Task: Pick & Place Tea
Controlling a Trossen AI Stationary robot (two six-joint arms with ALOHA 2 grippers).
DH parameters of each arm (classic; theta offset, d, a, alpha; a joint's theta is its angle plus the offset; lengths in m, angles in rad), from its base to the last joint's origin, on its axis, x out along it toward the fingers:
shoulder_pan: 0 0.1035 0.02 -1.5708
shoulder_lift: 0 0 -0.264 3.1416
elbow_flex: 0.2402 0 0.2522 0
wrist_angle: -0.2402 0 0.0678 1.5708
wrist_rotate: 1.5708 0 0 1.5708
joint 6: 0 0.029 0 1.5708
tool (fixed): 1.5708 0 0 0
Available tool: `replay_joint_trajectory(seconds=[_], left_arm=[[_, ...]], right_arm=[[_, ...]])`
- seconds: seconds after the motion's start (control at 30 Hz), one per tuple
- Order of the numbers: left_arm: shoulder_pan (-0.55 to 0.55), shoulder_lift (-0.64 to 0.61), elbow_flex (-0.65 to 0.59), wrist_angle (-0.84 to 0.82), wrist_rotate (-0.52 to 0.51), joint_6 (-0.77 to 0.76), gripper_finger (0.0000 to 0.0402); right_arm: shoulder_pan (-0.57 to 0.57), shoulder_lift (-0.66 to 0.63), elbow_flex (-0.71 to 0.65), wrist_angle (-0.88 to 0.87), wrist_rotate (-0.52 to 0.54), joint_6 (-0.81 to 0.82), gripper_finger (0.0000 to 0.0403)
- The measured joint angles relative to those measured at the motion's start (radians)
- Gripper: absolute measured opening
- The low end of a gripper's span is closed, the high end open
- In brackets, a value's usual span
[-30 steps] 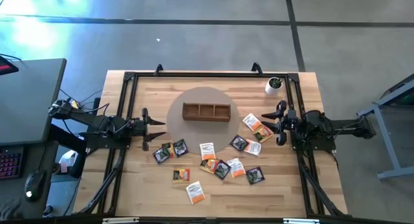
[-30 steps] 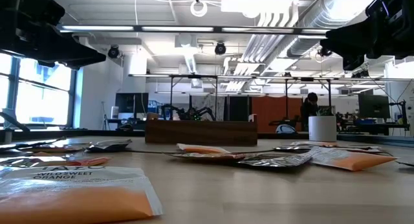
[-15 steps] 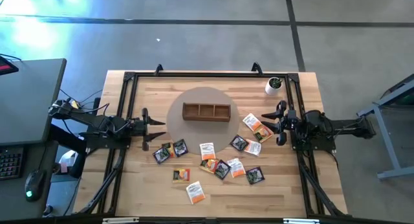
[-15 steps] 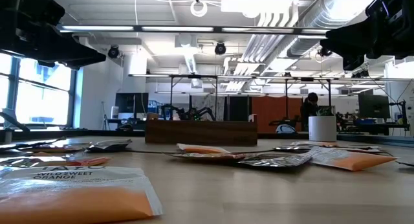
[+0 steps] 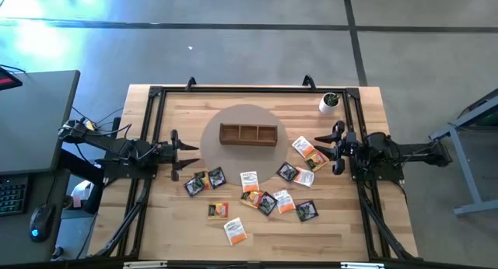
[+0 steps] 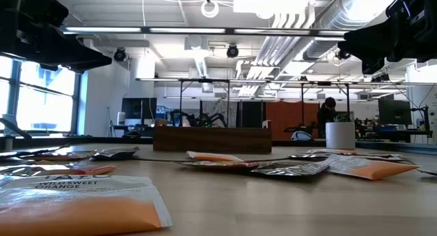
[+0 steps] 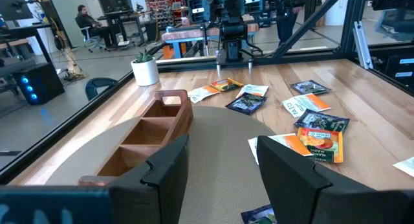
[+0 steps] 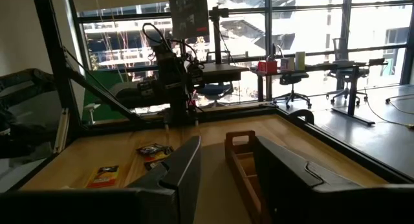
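Note:
Several tea sachets, black, white-and-orange and yellow-orange, lie flat on the wooden table, among them a white-and-orange one [image 5: 249,181], a black one [image 5: 216,176] and one near the front edge [image 5: 235,231] [image 6: 75,202]. The brown three-compartment tray [image 5: 247,134] [image 7: 145,130] [image 8: 242,162] stands on a round grey mat [image 5: 233,156]. My left gripper [image 5: 187,154] [image 7: 223,166] hovers open at the table's left, pointing level toward the tray. At the table's right my right gripper [image 5: 327,148] [image 8: 226,162] is open too. Neither touches anything.
A white cup [image 5: 329,103] [image 6: 340,135] with a green plant stands at the far right corner. A black frame [image 5: 249,89] runs along the table's edges. A dark desk with a keyboard and mouse [image 5: 39,222] stands left of the table.

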Motion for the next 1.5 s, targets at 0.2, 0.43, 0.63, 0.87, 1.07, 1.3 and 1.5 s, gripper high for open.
replay_joint_trajectory(seconds=[0.2,0.43,0.63,0.87,1.07,1.3,1.5], left_arm=[[0.0,0.0,0.0,0.0,0.0,0.0,0.0179],[0.0,0.0,0.0,0.0,0.0,0.0,0.0179],[0.0,0.0,0.0,0.0,0.0,0.0,0.0179],[0.0,0.0,0.0,0.0,0.0,0.0,0.0179],[0.0,0.0,0.0,0.0,0.0,0.0,0.0179],[0.0,0.0,0.0,0.002,0.0,0.0,0.0179],[0.0,0.0,-0.001,0.013,-0.186,0.041,0.0179]], right_arm=[[0.0,0.0,0.0,0.0,0.0,0.0,0.0139],[0.0,0.0,0.0,0.0,0.0,0.0,0.0139],[0.0,0.0,0.0,0.0,0.0,0.0,0.0139],[0.0,0.0,0.0,0.042,0.0,0.0,0.0139],[0.0,0.0,0.0,0.126,0.0,-0.031,0.0139],[0.0,0.0,0.0,0.167,0.019,-0.104,0.0139],[0.0,0.0,0.0,0.188,0.089,-0.11,0.0139]])
